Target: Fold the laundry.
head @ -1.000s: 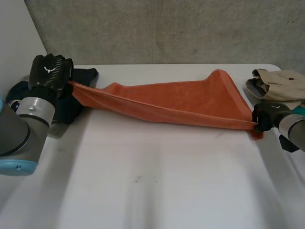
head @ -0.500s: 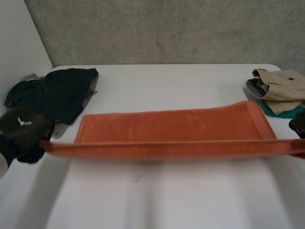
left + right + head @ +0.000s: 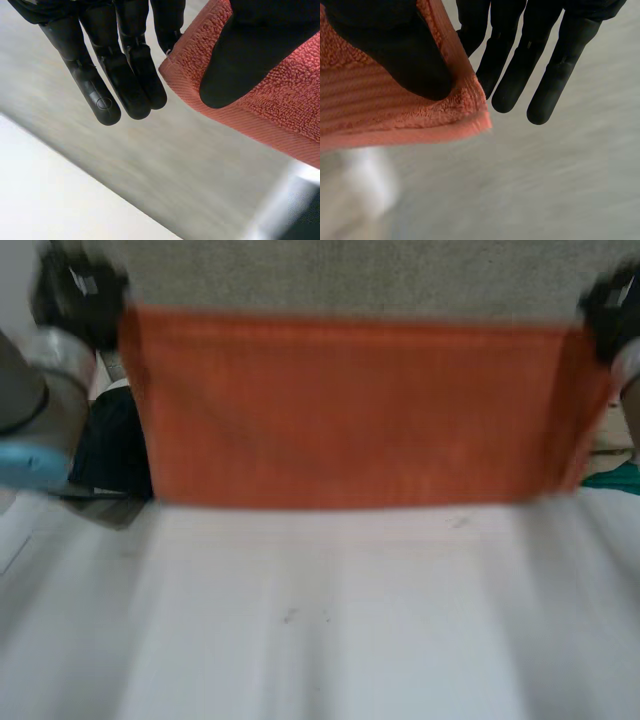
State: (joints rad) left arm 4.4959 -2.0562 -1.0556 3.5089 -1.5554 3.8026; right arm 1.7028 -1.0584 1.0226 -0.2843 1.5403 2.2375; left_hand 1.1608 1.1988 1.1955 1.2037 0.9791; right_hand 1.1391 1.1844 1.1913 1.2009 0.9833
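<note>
Above the worktop [image 3: 320,640] I hold the orange towel [image 3: 350,415] spread wide and upright between my two hands, its upper edge stretched level from one to the other. My left hand [image 3: 75,290] has the upper corner on its own side. In the left wrist view my thumb presses the terry corner against one finger behind it, while the other fingers hang straight beside the cloth, clear of it. My right hand [image 3: 610,305] has the opposite upper corner, clamped the same way: thumb on the face of the towel, one finger behind, the rest straight and apart from it. The towel hangs down as a flat sheet; whether its lower edge touches the worktop I cannot tell. Behind its left side lies a dark garment [image 3: 110,445], and past its right side a bit of teal cloth [image 3: 618,480] shows on the worktop.
</note>
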